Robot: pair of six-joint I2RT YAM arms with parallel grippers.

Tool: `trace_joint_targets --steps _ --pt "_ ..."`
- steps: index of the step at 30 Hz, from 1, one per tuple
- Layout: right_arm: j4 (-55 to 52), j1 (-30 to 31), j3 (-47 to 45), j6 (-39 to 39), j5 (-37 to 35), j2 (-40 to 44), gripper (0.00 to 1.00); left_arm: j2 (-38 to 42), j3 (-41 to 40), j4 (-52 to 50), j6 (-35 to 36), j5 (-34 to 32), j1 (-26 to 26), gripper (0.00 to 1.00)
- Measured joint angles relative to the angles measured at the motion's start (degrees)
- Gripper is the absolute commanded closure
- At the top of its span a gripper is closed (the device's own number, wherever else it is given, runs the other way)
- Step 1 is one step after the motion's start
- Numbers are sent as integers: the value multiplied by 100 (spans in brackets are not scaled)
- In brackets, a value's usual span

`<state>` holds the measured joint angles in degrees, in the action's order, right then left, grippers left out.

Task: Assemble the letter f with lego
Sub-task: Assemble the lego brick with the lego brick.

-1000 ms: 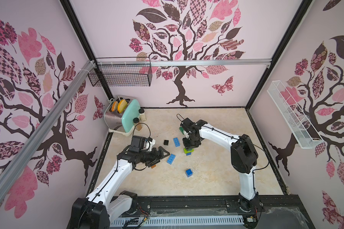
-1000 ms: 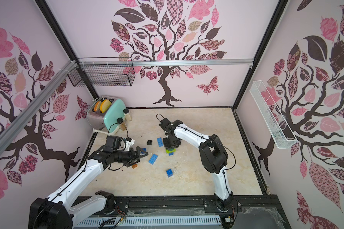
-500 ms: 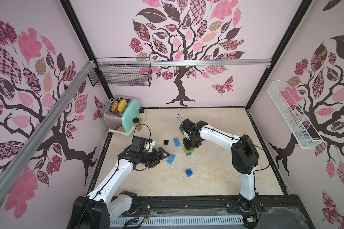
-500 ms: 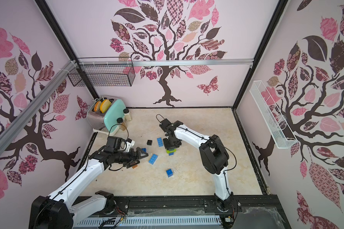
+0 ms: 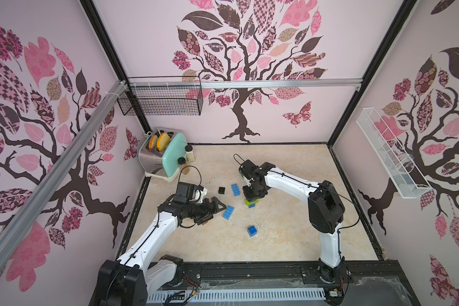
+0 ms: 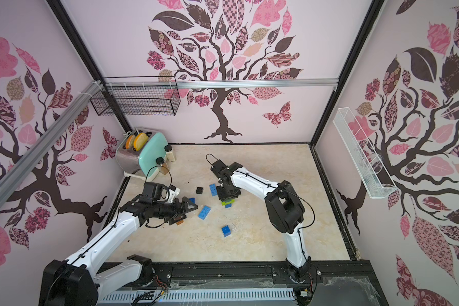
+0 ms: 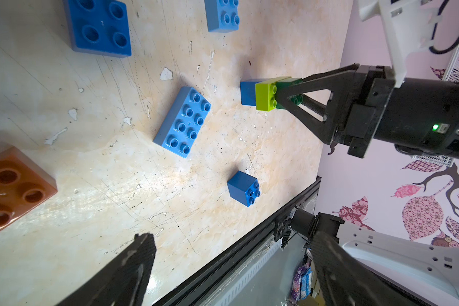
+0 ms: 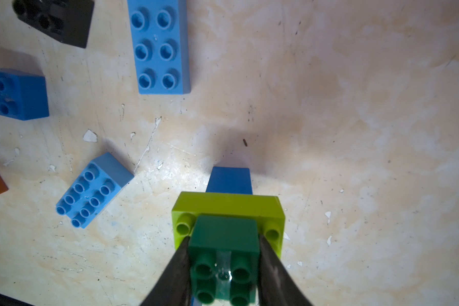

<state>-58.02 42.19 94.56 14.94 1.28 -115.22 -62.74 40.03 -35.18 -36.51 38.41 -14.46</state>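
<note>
L claw point(image 5: 214, 212) gaped wide, empty, by brown brick point(image 7: 13, 188). Light-blue brick point(image 7: 183, 122) lay loose mid-table. R claw point(image 5: 251, 197) pinched dark green brick point(image 8: 224, 235) atop lime brick point(image 8: 228, 204). Bricks prob. light, rigid, slick: grip flat sides.

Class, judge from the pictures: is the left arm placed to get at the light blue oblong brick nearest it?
Likely yes: the left gripper is open and empty; the light blue oblong brick lies flat beyond its fingertips, with nothing between them.
</note>
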Motion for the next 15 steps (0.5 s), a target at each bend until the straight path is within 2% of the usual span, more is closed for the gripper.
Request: trace_joint_targets --steps 15 --pt "-15 57 22 39 -133 -37 61 -63 0 2 2 -2 24 4"
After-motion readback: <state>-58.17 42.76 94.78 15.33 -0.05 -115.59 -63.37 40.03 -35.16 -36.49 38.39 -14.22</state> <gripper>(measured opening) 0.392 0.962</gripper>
